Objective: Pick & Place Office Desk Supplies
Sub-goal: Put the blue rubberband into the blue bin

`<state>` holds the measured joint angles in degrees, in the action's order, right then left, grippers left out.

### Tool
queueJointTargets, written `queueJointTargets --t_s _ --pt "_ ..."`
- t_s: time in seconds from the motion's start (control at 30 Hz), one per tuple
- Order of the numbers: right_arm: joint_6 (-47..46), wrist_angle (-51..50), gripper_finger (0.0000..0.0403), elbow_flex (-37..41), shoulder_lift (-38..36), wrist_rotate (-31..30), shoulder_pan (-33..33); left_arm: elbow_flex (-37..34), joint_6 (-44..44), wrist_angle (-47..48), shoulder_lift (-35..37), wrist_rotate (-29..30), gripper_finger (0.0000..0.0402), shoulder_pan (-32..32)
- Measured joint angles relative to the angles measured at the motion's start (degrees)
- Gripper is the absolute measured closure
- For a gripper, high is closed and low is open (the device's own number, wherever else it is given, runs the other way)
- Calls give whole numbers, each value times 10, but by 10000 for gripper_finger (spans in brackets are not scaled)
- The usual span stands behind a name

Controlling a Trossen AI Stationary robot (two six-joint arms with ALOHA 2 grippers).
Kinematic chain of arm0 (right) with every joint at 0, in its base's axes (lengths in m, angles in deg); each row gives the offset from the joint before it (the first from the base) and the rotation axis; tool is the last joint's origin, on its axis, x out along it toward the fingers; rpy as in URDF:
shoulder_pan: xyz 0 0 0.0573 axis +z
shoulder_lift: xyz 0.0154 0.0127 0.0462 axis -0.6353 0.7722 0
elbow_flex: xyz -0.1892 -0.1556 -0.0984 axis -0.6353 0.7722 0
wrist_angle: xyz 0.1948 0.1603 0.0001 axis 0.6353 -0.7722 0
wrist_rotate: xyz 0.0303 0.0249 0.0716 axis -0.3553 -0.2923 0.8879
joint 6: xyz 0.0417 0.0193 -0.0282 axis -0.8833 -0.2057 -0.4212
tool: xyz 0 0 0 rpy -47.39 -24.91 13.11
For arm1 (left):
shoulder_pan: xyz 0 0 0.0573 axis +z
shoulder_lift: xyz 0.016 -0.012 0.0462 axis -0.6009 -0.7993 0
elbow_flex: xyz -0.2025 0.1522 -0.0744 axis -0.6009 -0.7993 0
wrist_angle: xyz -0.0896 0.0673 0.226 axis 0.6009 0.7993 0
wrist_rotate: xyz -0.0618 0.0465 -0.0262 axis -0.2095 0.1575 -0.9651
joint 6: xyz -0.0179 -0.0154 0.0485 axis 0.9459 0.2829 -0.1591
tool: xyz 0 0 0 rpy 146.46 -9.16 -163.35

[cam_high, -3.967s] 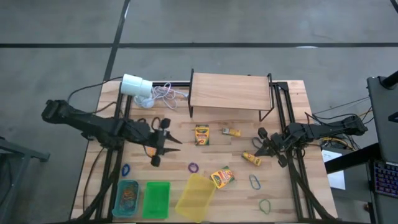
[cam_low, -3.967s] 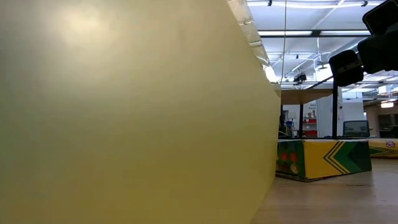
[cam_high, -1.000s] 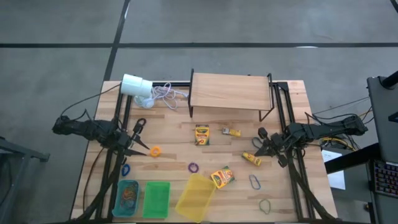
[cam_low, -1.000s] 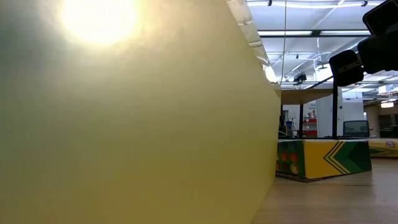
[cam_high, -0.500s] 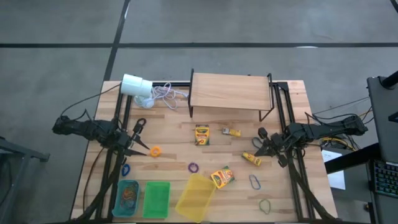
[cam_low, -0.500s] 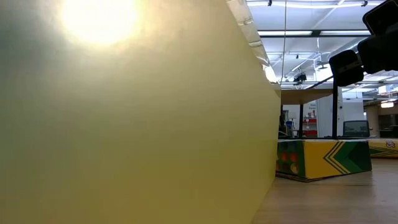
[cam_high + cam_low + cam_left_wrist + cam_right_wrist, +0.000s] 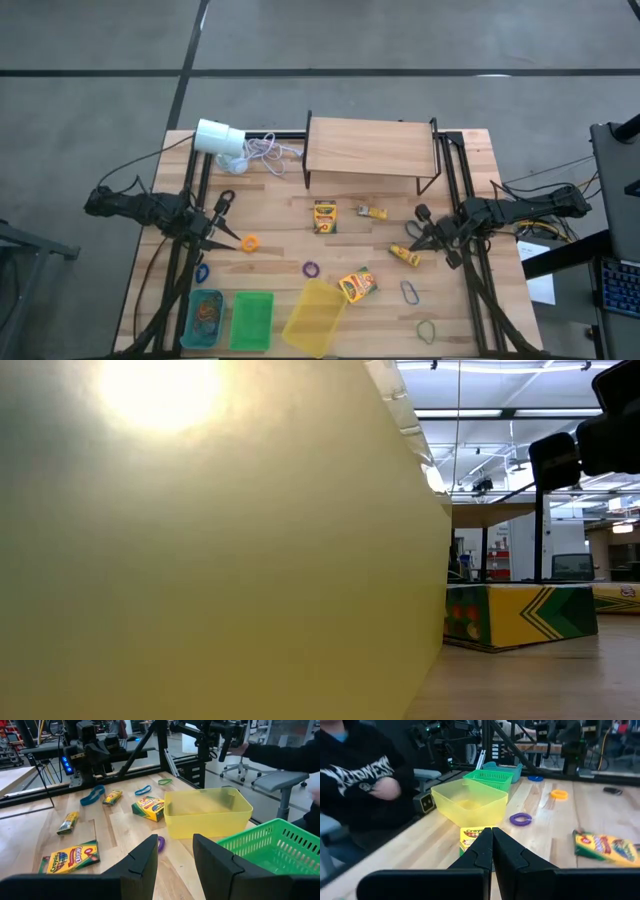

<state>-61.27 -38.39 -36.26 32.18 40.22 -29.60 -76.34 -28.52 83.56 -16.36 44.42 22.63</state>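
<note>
Three bins sit in a row at the six o'clock edge of the counter [image 7: 470, 150] in the high view: a blue bin [image 7: 204, 318] holding loops, a green bin [image 7: 251, 320], and a tilted yellow bin [image 7: 315, 316]. The left hand [image 7: 232, 238] lies at about nine o'clock, its fingers parted and holding nothing, with an orange rubber band [image 7: 249, 243] just beside its tips and a blue loop [image 7: 202, 272] toward seven. The right hand [image 7: 420, 232] lies at three o'clock, fingers closed on nothing. Near centre is an upright crayon box [image 7: 324, 216], with a small yellow packet [image 7: 373, 212] beside it, a second yellow packet [image 7: 405, 256] just by the right hand, a purple loop [image 7: 311, 269], and another crayon box [image 7: 357, 285] touching the yellow bin's corner. A blue band [image 7: 410, 292] and a green band [image 7: 427, 329] lie toward five o'clock. A wooden shelf [image 7: 370, 147] stands at twelve, a white cylinder [image 7: 219, 137] with cord at eleven.

Low view: the yellow bin's wall [image 7: 200, 560] fills most of the picture; a crayon box [image 7: 515, 617] shows beyond it.

Left wrist view: the parted fingers [image 7: 142, 865] frame the purple loop [image 7: 160, 843], with the yellow bin [image 7: 207, 811] and green bin [image 7: 270, 845] close by.

Right wrist view: the closed fingers [image 7: 490, 850] point toward the yellow bin [image 7: 469, 800]; a person's sleeve [image 7: 360, 785] shows off the counter.
</note>
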Motion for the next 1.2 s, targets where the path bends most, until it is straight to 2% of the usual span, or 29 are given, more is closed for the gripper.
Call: queueJointTargets --t_s 0.2,0.37,0.63,0.7,0.8,0.87,0.93,1.0,1.07,1.2 --pt "-12 12 394 0 0 0 0 0 0 0 0 0 275 0" --pt "-14 92 394 0 -1 1 1 0 0 0 0 0 275 0" --pt "-102 118 394 0 1 1 1 0 0 0 0 0 275 0" --pt "-75 135 394 0 1 0 1 0 0 0 0 0 275 0" --pt "64 165 394 0 0 0 1 0 0 0 0 0 275 0" --pt "118 195 394 0 1 0 1 0 0 0 0 0 275 0" --pt "82 241 394 0 1 -8 1 0 0 0 0 0 275 0" --pt "-4 272 394 0 0 -41 1 0 0 0 0 0 275 0" --pt "-56 272 394 -1 0 -72 1 0 0 0 0 0 275 0" --pt "-91 224 394 -1 1 -107 1 0 0 0 0 0 275 0"
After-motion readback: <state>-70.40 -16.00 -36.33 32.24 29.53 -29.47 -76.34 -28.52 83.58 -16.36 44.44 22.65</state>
